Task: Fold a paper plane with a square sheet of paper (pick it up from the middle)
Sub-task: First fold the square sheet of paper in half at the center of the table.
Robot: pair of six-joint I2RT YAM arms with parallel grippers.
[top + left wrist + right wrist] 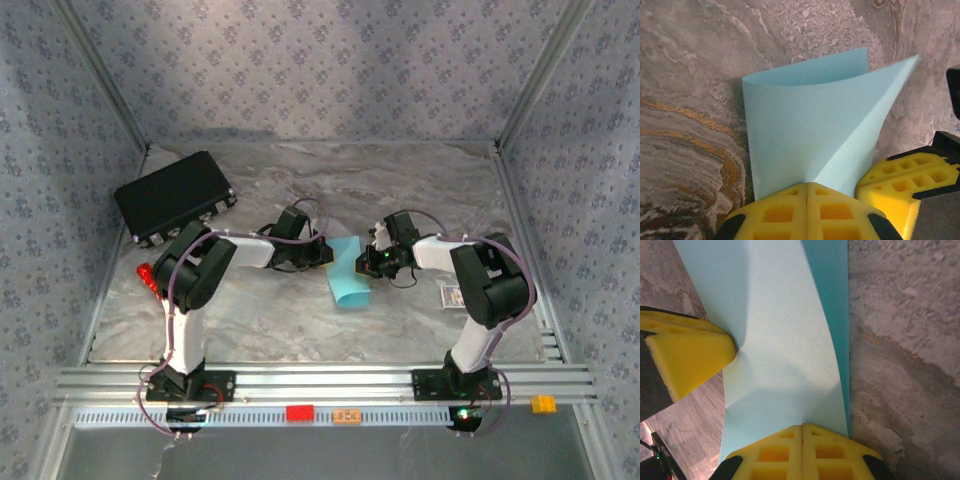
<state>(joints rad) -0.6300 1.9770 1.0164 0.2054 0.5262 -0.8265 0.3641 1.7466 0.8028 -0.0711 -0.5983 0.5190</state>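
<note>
Left tool (807,187), right tool (802,429) each clamped on the paper sheet (805,125).
Gripped edges hidden under the yellow pads (775,215).

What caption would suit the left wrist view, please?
Left gripper shut on the curled blue paper, right gripper alongside.

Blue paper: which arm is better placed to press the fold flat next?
Probably the left. The left gripper is shut where the two curled layers of the square sheet of paper meet, and could release and press; the right gripper, shut on the edge beside it, can hold the paper.
</note>
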